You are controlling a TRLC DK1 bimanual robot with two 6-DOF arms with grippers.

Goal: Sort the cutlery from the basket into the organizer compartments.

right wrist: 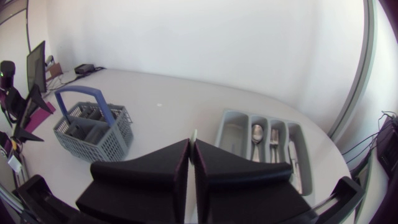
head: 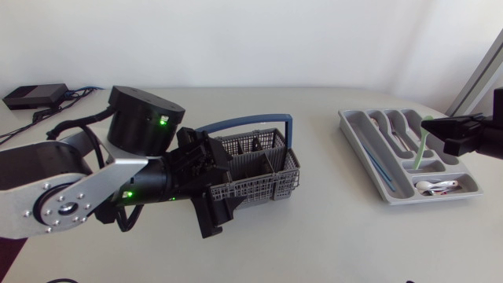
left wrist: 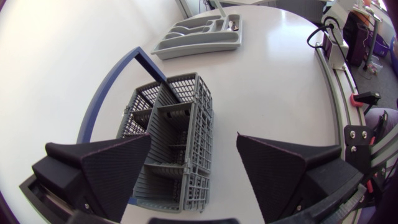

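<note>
Right gripper (right wrist: pixel 191 155) fingers pressed almost flat together, pinching the top of a thin pale green utensil (head: pixel 420 149). Hanging tip-down and slightly tilted over the organizer (head: pixel 369 169), near the short cross compartment with 1 white spoon (head: pixel 436 186). Spoons (right wrist: pixel 258 132) and other pieces already lying in the long slots. Exact slot under the tip: cannot tell.

Left gripper (left wrist: pixel 193 171) fingers spread wide, holding nothing, poised just above the grey basket (left wrist: pixel 168 134) with the blue handle (left wrist: pixel 107 93). No cutlery visible in its cells.

Likely trouble: letting go while tilted, then tipping across a divider into the wrong slot or out over the rim. Thin shaft and small pinch area, so possibly swivelling or slipping early. On the left, possibly snagging the basket handle with 1 of the 2 fingers on the way down.
</note>
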